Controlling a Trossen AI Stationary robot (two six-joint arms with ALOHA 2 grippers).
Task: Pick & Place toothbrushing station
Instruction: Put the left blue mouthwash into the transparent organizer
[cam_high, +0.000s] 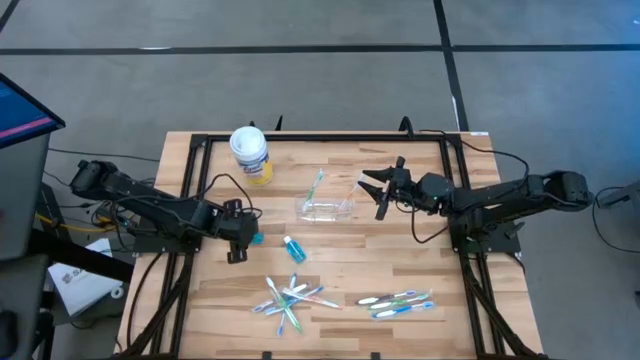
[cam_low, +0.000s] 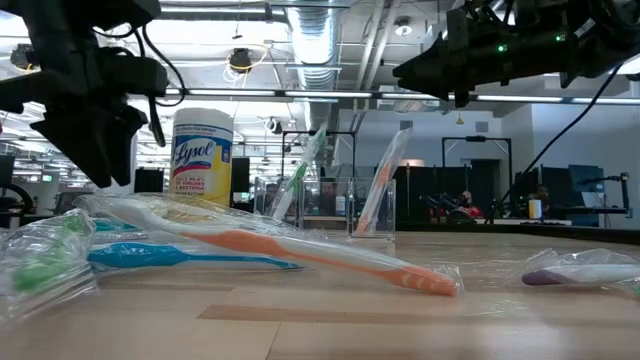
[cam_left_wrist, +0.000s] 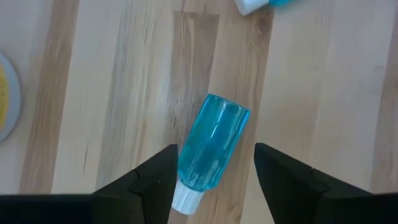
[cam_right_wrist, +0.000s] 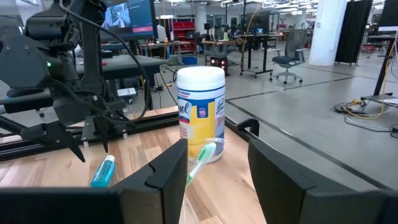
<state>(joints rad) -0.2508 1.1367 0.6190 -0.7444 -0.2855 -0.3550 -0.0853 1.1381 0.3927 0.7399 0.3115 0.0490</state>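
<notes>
The left claw (cam_high: 251, 238) hangs with its fingers spread on either side of a teal tube (cam_left_wrist: 210, 146) lying flat on the surface (cam_high: 400, 262), not gripping it. The right claw (cam_high: 372, 190), fingers apart and empty, hovers just beside the clear cup (cam_high: 326, 209), which holds a green brush (cam_high: 316, 186) near the tub (cam_high: 250, 153). More brushes (cam_high: 291, 296) lie near the front edge.

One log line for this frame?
left gripper: open over teal tube | right gripper: open beside clear cup | tube on table
</notes>
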